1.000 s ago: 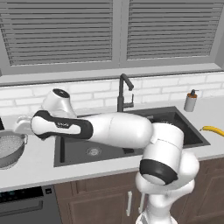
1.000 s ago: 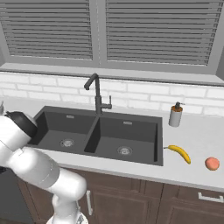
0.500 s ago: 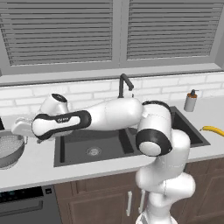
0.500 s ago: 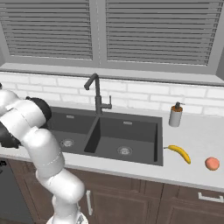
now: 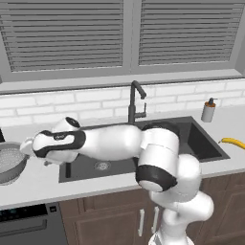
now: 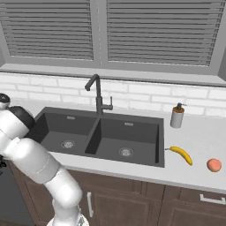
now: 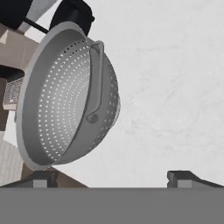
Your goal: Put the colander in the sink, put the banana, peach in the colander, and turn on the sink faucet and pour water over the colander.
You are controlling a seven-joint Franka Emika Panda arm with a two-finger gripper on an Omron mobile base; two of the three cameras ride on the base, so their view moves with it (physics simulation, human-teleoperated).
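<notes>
Two base views flanking the arm, sharing the sink, hand view close above counter

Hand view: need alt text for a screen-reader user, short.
A silver perforated colander sits empty on a pale speckled counter, one side handle facing the camera. The open gripper has its two dark fingertips at the bottom of the picture, apart from the colander and holding nothing.

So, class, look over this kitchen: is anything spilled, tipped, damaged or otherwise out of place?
Nothing stands out. The colander sits upright on the counter left of the sink, the banana and peach lie on the right, no spill.
</notes>
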